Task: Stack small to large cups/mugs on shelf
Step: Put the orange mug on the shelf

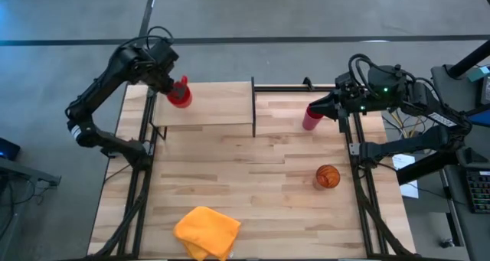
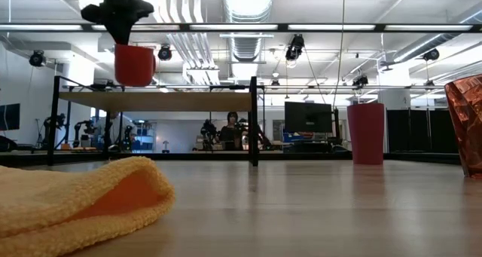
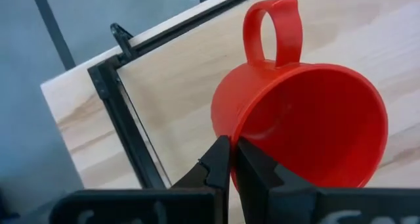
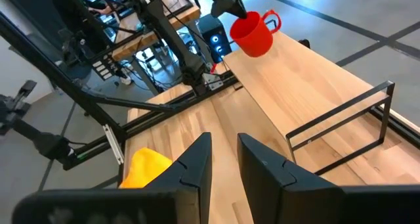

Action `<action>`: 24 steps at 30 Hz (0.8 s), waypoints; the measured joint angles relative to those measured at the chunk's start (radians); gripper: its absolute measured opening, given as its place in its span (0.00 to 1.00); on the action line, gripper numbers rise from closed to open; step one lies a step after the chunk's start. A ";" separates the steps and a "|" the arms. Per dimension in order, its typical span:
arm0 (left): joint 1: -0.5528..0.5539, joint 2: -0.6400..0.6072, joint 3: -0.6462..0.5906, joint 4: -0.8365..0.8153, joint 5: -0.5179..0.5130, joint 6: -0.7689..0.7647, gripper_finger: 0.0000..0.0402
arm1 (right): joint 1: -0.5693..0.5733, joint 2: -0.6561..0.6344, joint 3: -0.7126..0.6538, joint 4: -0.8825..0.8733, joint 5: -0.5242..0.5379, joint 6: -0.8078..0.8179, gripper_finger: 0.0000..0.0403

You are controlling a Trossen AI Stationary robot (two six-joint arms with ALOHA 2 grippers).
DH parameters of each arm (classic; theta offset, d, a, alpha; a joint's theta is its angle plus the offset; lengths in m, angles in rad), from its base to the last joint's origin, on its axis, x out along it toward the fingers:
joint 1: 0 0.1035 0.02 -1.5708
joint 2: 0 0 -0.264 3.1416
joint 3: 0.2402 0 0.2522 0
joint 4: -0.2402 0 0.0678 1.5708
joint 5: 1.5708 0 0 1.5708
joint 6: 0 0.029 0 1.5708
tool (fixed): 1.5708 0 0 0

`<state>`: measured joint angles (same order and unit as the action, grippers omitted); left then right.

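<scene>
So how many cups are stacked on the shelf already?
None yet. The left gripper holds the red mug by its rim above the shelf. The pink cup stands on the table; the orange cup waits.

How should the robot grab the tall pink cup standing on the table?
Probably around its upper wall, from the side. The pink cup stands upright on the table, tall and narrow, no handle. The right gripper is high above the table and would have to come down and open wider to close across its width.
</scene>
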<state>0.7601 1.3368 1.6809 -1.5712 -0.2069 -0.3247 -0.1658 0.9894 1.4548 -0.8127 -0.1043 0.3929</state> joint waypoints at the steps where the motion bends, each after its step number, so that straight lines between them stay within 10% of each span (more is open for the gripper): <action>1: 0.002 0.004 -0.002 0.000 0.003 0.025 0.00 | 0.000 0.000 0.000 0.000 0.000 0.000 0.17; 24: 0.091 0.022 -0.082 0.000 0.100 0.096 0.00 | 0.000 0.000 0.000 -0.029 0.000 -0.009 0.17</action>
<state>0.8510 1.3587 1.5993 -1.5711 -0.1064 -0.2283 -0.1658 0.9894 1.4548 -0.8421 -0.1043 0.3839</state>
